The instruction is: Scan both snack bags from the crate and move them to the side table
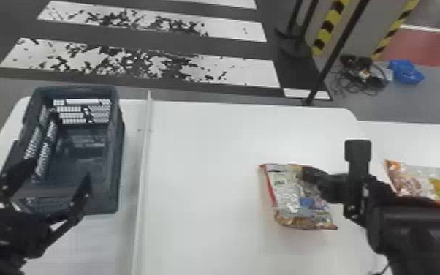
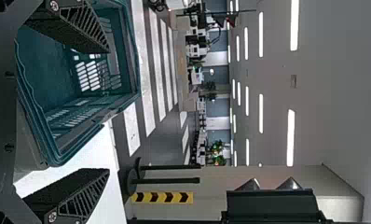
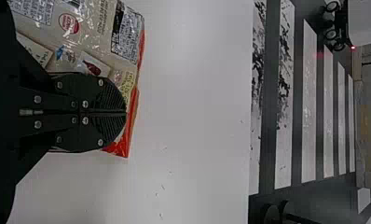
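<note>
I'm seeing the bag (image 1: 292, 199) lying on the table (image 1: 201, 164), mostly left of my nearer, right gripper (image 3: 127, 113), whose fingers are sitting together over its far edge; whether they're pinching, I can't tell.

I see worn white stripes (image 1: 246, 75) on a dark floor (image 1: 135, 36); a blue bundle (image 1: 406, 71) lies just beside tangled black cables (image 1: 363, 75); black-and-yellow bands (image 1: 327, 29) mark a grey pillar (image 1: 363, 36); through the left wrist view I get lit ceiling lamps (image 2: 291, 137) and some greenery (image 2: 217, 156).
</note>
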Available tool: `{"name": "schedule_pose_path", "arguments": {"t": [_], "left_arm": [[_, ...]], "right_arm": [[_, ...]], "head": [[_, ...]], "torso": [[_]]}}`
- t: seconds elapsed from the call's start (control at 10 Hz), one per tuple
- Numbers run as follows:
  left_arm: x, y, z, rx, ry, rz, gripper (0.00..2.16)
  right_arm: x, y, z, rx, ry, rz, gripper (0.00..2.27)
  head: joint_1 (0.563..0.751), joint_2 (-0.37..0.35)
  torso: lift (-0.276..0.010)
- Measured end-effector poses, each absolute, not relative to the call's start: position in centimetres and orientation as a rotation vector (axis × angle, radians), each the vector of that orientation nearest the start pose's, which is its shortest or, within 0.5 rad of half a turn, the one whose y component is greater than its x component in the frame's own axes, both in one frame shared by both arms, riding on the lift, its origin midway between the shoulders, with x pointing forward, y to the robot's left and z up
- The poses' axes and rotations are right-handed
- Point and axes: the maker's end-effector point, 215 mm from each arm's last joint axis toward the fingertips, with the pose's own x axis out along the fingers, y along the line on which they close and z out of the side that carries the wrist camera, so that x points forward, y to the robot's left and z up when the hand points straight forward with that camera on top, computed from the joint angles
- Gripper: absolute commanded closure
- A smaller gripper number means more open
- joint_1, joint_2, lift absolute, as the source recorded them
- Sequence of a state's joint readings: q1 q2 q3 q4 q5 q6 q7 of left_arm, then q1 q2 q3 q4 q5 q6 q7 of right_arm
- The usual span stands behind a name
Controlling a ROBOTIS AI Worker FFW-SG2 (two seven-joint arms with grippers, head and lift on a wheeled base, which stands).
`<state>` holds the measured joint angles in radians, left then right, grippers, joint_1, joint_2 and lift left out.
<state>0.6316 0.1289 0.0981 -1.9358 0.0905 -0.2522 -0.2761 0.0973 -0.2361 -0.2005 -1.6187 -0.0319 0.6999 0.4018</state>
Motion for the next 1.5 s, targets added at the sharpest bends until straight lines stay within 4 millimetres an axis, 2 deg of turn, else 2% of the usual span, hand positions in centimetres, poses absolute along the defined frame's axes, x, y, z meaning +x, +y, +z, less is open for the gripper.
{"name": "schedule_pose_path", "arguments": {"t": [0.2, 0.4, 0.6, 0.8, 0.9, 1.2, 1.5], "left_arm": [[38.9, 23.8, -37.3, 0.073, 0.017, -0.248, 0.09], [38.9, 23.8, -37.3, 0.073, 0.016, -0.247, 0.09], [38.9, 23.8, -37.3, 0.072, 0.014, -0.246, 0.09], [38.8, 23.8, -37.3, 0.070, 0.015, -0.245, 0.09], [38.8, 23.8, -37.4, 0.070, 0.016, -0.245, 0.09], [38.9, 23.8, -37.4, 0.070, 0.015, -0.246, 0.09], [38.9, 23.8, -37.4, 0.067, 0.016, -0.248, 0.09]], "right_arm": [[48.1, -36.0, -53.9, -0.008, 0.728, 0.129, 2.24], [48.4, -36.2, -53.4, -0.013, 0.706, 0.127, 2.24], [48.6, -36.2, -50.7, 0.000, 0.655, 0.126, 2.24], [47.9, -36.7, -48.4, 0.005, 0.630, 0.110, 2.24], [46.9, -37.9, -48.7, 0.008, 0.655, 0.082, 2.24], [42.5, -41.2, -51.5, 0.011, 0.733, 0.027, 2.24], [40.5, -41.9, -52.7, 0.005, 0.754, 0.018, 2.24]], "head": [[0.695, -0.158], [0.695, -0.158], [0.695, -0.158], [0.695, -0.164], [0.695, -0.182], [0.695, -0.233], [0.695, -0.255]], "torso": [[-0.075], [-0.075], [-0.075], [-0.075], [-0.075], [-0.075], [-0.075]]}}
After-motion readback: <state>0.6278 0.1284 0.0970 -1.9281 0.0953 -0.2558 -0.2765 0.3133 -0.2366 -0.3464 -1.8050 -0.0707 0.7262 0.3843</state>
